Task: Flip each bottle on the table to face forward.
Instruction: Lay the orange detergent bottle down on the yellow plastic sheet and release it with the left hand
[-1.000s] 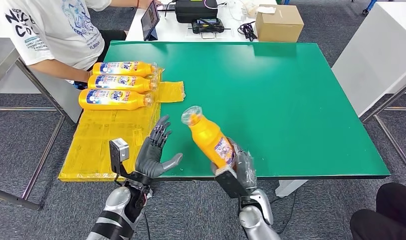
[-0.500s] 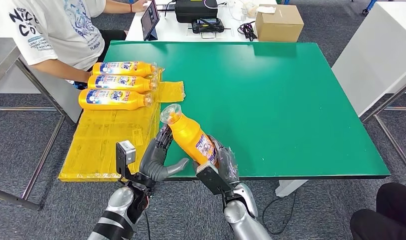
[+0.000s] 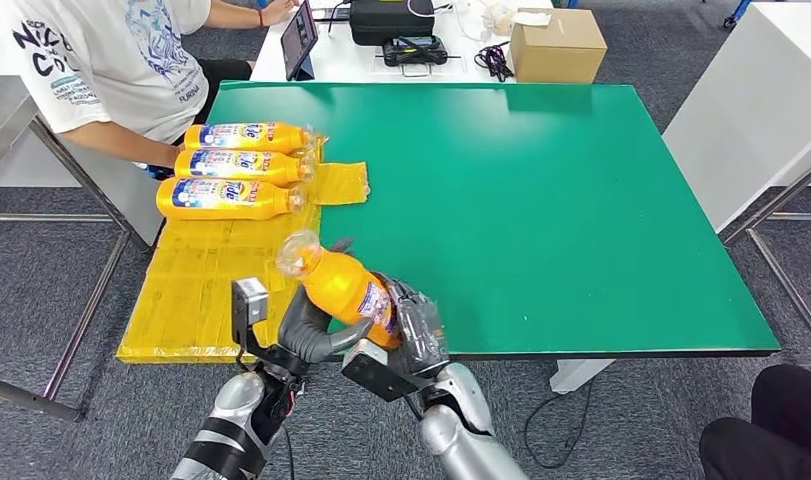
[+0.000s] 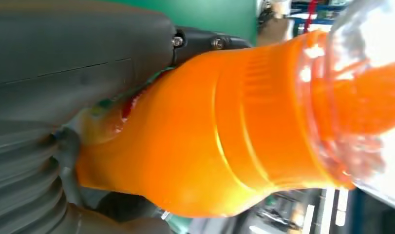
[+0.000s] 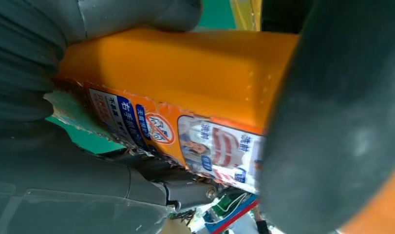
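Orange bottle (image 3: 343, 288), apparently between both robot hands

Head camera looks forward and down over the table's (image 3: 581, 200) near edge. Both wrist cameras sit very close on the orange bottle (image 3: 346, 287), shared by all views.

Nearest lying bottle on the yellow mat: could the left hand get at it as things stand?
Probably not yet. The left hand is cupped under the held bottle, which the right hand grips too; the nearest lying bottle lies farther up the yellow mat.
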Controlling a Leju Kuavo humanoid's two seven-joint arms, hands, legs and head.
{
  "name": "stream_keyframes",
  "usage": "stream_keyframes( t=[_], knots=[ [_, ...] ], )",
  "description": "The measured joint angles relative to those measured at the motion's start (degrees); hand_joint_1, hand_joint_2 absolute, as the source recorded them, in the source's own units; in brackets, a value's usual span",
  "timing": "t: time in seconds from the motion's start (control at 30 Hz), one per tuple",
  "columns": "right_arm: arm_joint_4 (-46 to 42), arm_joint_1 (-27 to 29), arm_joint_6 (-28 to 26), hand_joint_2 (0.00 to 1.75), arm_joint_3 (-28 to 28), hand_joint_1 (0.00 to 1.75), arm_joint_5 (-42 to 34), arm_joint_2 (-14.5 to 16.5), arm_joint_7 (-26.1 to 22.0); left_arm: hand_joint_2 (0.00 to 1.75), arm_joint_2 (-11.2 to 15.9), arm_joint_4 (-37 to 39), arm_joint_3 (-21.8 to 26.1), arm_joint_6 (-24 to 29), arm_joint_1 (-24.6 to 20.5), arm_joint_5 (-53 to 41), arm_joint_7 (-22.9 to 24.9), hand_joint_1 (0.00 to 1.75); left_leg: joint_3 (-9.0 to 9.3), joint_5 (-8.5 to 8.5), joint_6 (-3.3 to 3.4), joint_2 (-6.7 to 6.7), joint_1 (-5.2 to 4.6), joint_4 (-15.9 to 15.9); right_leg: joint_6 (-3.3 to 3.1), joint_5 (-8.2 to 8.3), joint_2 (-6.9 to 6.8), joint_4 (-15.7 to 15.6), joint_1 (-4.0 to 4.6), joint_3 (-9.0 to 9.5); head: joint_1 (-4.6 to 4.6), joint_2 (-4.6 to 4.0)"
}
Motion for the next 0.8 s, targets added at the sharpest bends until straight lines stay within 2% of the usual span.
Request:
stream_keyframes(
  t=[0.23, 0.47, 0.67, 0.7, 0.8],
  knots=[
    [4.62, -1.66, -1.62, 1.75, 2.85, 1.75, 3.09, 0.02, 0.63, 1.75, -0.01, 2.95, 1.43, -2.37, -0.3, 5.07, 1.54, 0.0, 0.01, 0.0, 0.0, 0.06, 0.0, 0.0, 0.0, 0.0, 0.06, -0.01, 0.0, -0.03, 0.01, 0.0],
    [7.69, -2.42, -1.73, 1.75, 4.56, 1.75, 2.4, 0.08, 0.58, 1.75, -0.59, 5.45, 3.07, -3.97, -0.4, 12.26, 4.68, 0.0, 0.0, 0.0, 0.0, 0.07, 0.0, 0.0, 0.0, 0.0, 0.07, 0.0, 0.0, -0.04, 0.01, 0.0],
    [9.25, -3.27, -0.77, 1.75, 5.13, 1.75, 1.1, 0.08, 0.01, 1.75, -1.11, 6.54, 4.39, -4.8, -0.44, 15.3, 5.12, 0.0, 0.0, 0.0, 0.0, 0.08, 0.0, 0.0, 0.0, 0.0, 0.07, -0.01, 0.0, -0.05, 0.0, 0.0],
    [9.38, -3.43, -0.49, 1.75, 5.2, 1.75, 0.87, 0.08, -0.12, 1.75, -1.15, 6.56, 4.57, -4.93, -0.42, 15.54, 5.04, 0.16, 0.01, 0.0, 0.0, 0.08, 0.0, 0.0, -0.01, 0.01, 0.08, -0.01, 0.0, -0.05, 0.0, 0.0],
    [9.52, -3.75, 0.35, 1.75, 5.33, 1.75, 0.01, 0.08, -0.4, 1.75, -1.25, 6.5, 4.91, -5.15, -0.31, 15.88, 4.33, 1.47, 0.01, 0.0, 0.0, 0.08, 0.0, 0.0, -0.01, 0.01, 0.08, 0.0, 0.0, -0.05, 0.0, 0.0]
  ],
)
